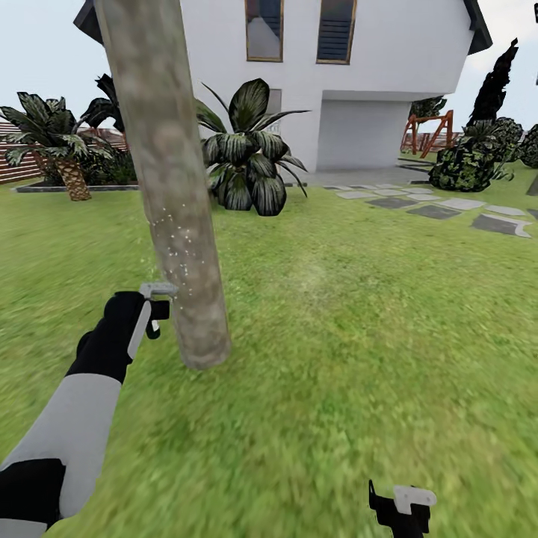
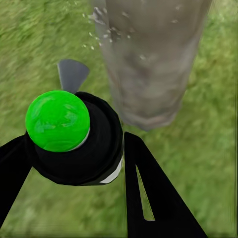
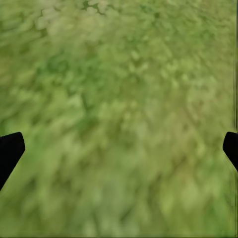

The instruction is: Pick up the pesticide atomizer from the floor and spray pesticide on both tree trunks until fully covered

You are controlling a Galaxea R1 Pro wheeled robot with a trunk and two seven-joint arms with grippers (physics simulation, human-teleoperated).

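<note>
Head view: my left gripper (image 1: 153, 310) is raised beside the lower part of the tree trunk (image 1: 168, 187), on the trunk's left, close to it but not touching. The trunk is pale grey-beige with darker blotches, leaning slightly, and rooted in the lawn (image 1: 336, 336). White specks sit on and just beside the trunk above my gripper.

Left wrist view: my left gripper (image 2: 69, 163) is clamped on the pesticide atomizer (image 2: 74, 139), a black body with a bright green round cap (image 2: 57, 120). A black finger (image 2: 158, 198) lies against each side of the body. A grey nozzle part (image 2: 73, 74) sticks out past the cap. The trunk (image 2: 148, 59) stands just beyond the atomizer, its foot meeting the grass; white specks dot its near side.

Head view, bottom edge: my right gripper (image 1: 403, 508) hangs low over the lawn, well apart from the trunk.

Right wrist view: the two black fingertips (image 3: 10, 151) of my right gripper (image 3: 119, 148) sit at opposite sides, spread wide, nothing between them, blurred grass (image 3: 119, 99) beyond.

Background, head view: white house (image 1: 336, 67), broad-leaved plant (image 1: 250, 149) at its wall, short palm (image 1: 63, 149) toward the lawn's far left edge, grey stepping stones (image 1: 441, 209) toward the far right.
</note>
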